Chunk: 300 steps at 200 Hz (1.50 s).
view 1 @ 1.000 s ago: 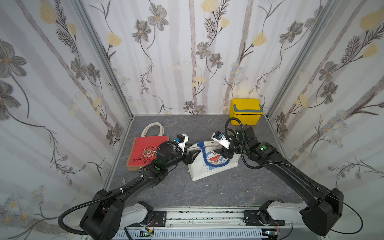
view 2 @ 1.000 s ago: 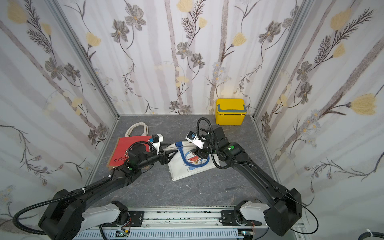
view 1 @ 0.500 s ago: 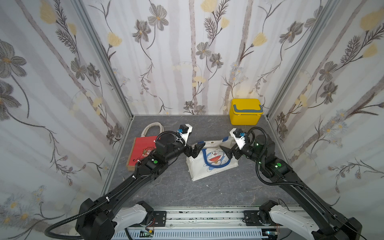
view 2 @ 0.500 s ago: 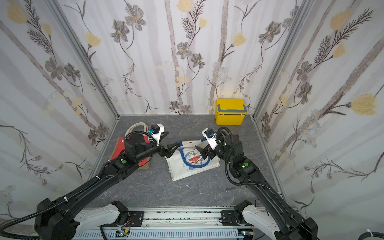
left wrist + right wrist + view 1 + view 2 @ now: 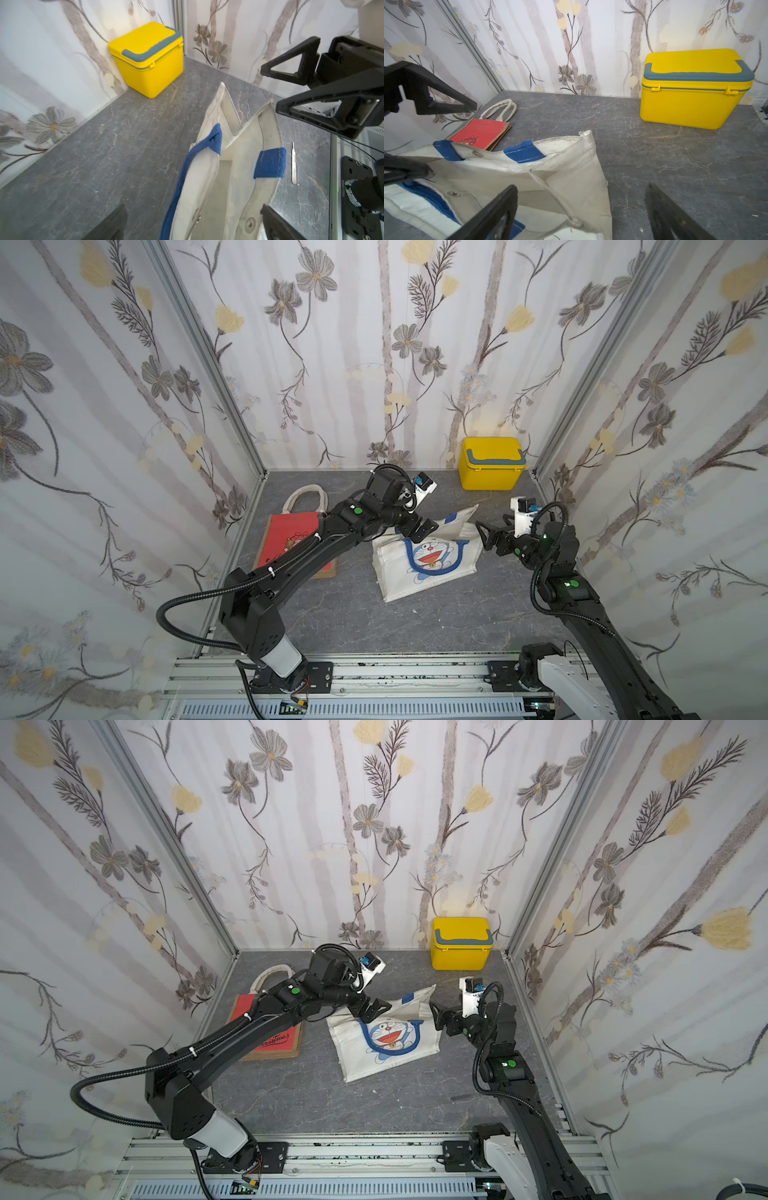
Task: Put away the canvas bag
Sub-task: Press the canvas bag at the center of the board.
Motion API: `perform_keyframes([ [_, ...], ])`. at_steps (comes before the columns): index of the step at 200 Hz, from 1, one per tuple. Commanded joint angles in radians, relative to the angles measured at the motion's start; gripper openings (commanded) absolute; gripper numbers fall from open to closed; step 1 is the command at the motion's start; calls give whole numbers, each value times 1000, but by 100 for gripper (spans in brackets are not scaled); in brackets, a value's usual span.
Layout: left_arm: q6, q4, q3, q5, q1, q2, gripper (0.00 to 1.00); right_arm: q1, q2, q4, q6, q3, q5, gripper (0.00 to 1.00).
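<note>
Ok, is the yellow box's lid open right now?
No, the yellow box has its lid sitting flat on the body, with no gap showing.

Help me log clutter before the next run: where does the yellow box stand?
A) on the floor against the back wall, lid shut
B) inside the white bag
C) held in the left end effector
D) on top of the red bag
A: the yellow box stands on the grey floor against the back wall with its lid shut, apart from the white bag and the red bag.
</note>
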Motion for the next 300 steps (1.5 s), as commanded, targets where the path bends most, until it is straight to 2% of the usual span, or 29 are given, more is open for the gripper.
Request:
perform_keyframes([
  [1,64,-132,71,-14,-29,58,100,-4,9,84,29,-11,-105,88],
  [16,72,-150,118,-33,-51,95,100,-5,23,90,26,-13,-120,84],
  [61,83,-210,225,15,-73,170,100,-8,65,112,28,-20,-136,67],
  [99,112,-324,299,26,-93,253,100,-13,73,115,27,-27,-132,63],
  [132,98,-288,285,86,-103,221,100,-17,83,115,27,-35,-124,61],
  [164,89,-261,252,75,-121,181,100,-18,108,103,24,-23,-120,54],
  [189,90,-284,223,26,-130,186,100,-17,119,103,26,-20,-120,47],
  [209,95,-278,193,-141,-139,203,100,-19,123,103,29,-15,-121,41],
  [219,99,-273,184,-189,-140,208,100,-19,125,104,29,-14,-118,39],
  [237,94,-241,177,-188,-141,190,100,-19,126,104,32,-14,-117,37],
  [259,93,-198,172,-235,-153,174,89,-19,124,110,32,-17,-133,35],
  [274,88,-164,165,-270,-153,175,75,-19,114,135,42,-28,-162,35],
  [300,74,-151,186,-280,-154,193,57,-19,72,186,54,-52,-203,44],
])
